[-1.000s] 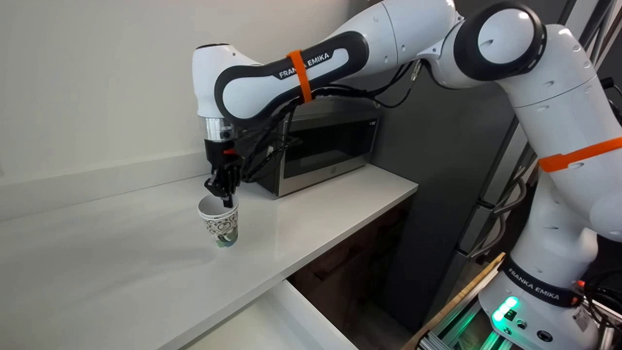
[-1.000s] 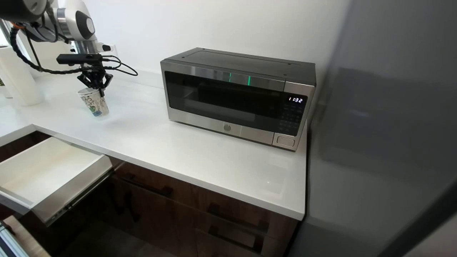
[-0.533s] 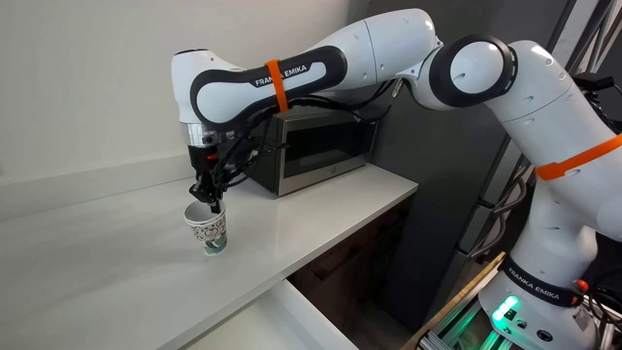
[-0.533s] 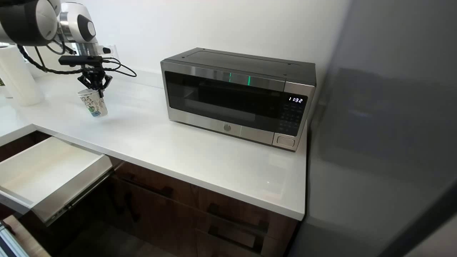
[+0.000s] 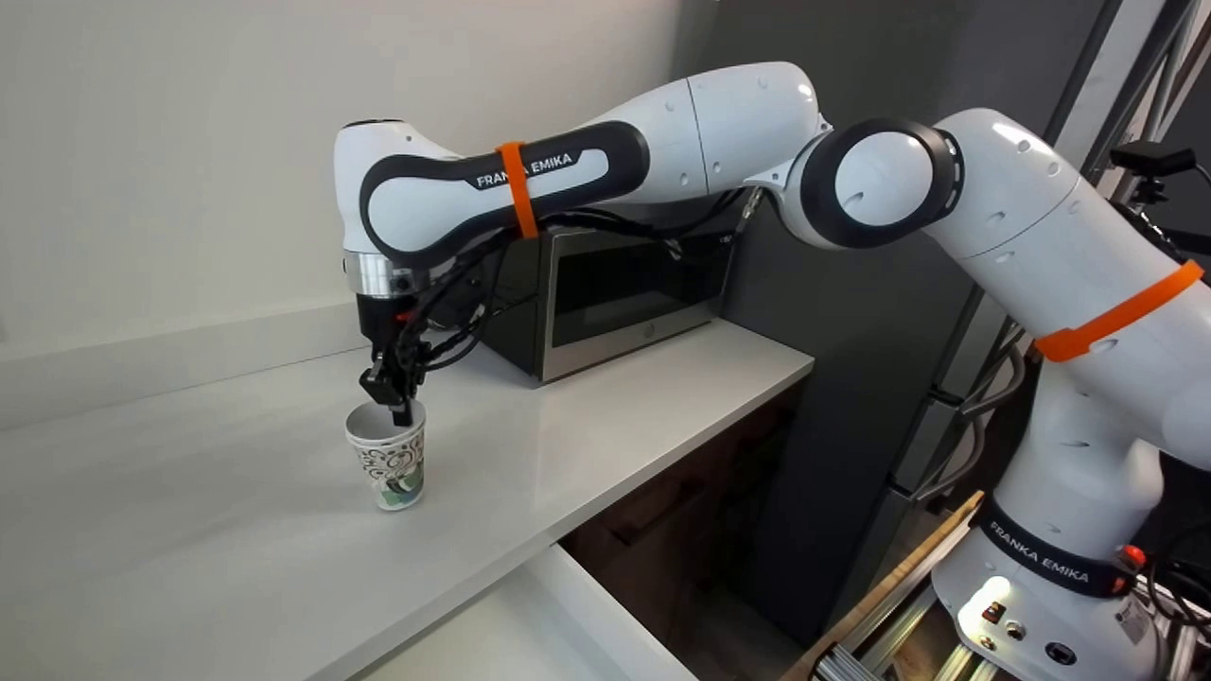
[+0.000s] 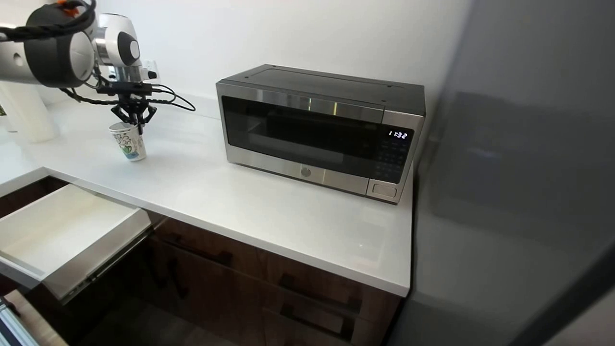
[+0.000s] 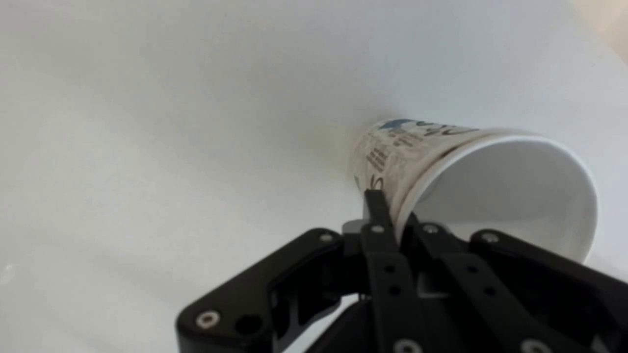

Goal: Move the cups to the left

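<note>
The cups are white tapered paper cups [image 5: 390, 470] with a dark scroll pattern and a green and blue design; a doubled rim suggests one nested in another. They also show in an exterior view [image 6: 127, 143] and in the wrist view [image 7: 392, 149]. My gripper [image 5: 403, 416] points down, with one finger inside the cup and one outside, shut on the wall at the rim. The gripper shows the same in an exterior view [image 6: 140, 128] and in the wrist view [image 7: 394, 213]. The cups tilt slightly, their base at or just above the counter; I cannot tell whether it touches.
A white counter [image 5: 208, 530] runs along the wall. A microwave [image 6: 307, 139] stands on it, near a grey fridge [image 5: 804, 397]. An open white drawer [image 6: 72, 230] juts out below the counter's front edge. A white roll [image 6: 29, 113] stands at the far end.
My gripper has carried the cups along the counter, away from the microwave, and lowered them slightly. The cups stand less tilted now. The base light has turned from green to whitish yellow.
</note>
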Tool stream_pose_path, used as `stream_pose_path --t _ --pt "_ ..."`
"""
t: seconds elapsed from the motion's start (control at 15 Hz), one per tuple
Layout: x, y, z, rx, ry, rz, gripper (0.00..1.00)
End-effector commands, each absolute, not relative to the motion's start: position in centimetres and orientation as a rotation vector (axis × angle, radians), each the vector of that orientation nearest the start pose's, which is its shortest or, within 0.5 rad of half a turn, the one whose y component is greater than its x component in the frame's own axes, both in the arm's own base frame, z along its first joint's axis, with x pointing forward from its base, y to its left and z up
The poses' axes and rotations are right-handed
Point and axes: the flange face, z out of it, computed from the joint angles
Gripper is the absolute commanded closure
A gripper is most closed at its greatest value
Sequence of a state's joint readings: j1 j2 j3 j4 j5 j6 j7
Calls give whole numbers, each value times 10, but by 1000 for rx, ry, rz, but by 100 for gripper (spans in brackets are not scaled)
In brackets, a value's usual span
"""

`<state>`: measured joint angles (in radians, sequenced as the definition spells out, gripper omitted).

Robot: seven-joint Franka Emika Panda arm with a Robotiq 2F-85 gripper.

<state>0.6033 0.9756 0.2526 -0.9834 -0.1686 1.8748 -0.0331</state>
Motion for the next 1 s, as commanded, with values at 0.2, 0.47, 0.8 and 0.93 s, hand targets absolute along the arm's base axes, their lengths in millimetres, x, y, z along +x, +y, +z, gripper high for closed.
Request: stream_pose_path --t 0.2,0.47,0.8,0.93 --pt "584 526 262 -2801 -1349 139 70" --pt "588 526 263 -2823 -1382 97 47" --pt "577 525 288 -2880 -1424 130 12" --pt "572 523 304 -2900 -1436 166 0"
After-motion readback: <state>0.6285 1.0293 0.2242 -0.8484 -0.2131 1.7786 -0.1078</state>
